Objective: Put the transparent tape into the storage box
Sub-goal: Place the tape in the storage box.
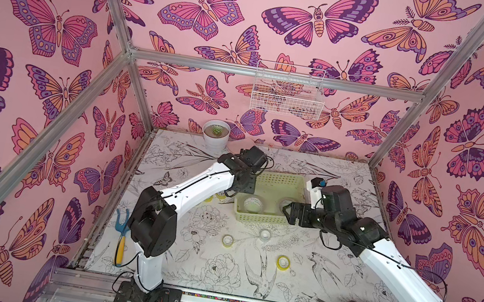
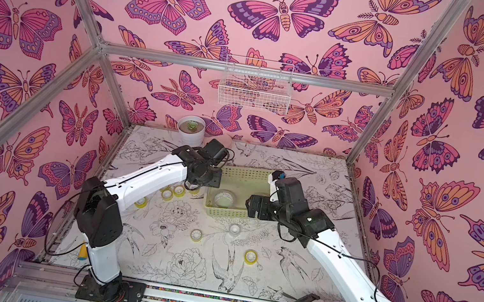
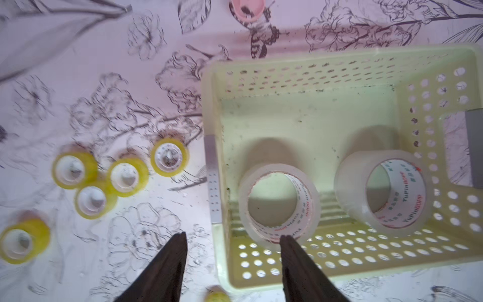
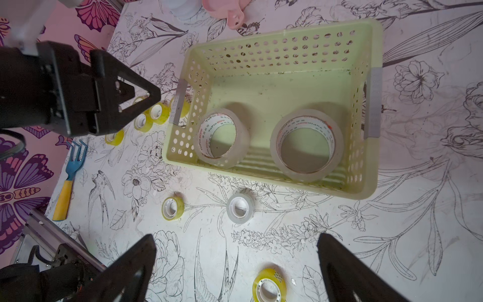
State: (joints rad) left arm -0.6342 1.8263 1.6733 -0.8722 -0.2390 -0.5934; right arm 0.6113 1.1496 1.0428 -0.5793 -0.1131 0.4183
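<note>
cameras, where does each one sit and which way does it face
Both top views: high at the front, looking down and back over the table; both arms show.
Left wrist: over the storage box, left side, looking down; open left gripper shows.
Right wrist: above the table before the box, looking down and back; right gripper plus the left gripper.
Shared: both wrist views show the box's two wide rolls.

In a top view, the white tabletop printed with line-drawn flowers and birds (image 1: 212,274) carries a pale yellow-green perforated plastic basket (image 1: 280,176) at centre, small yellow tape rings (image 1: 228,240) below it, and a white plant pot (image 1: 214,142) at upper left.
</note>
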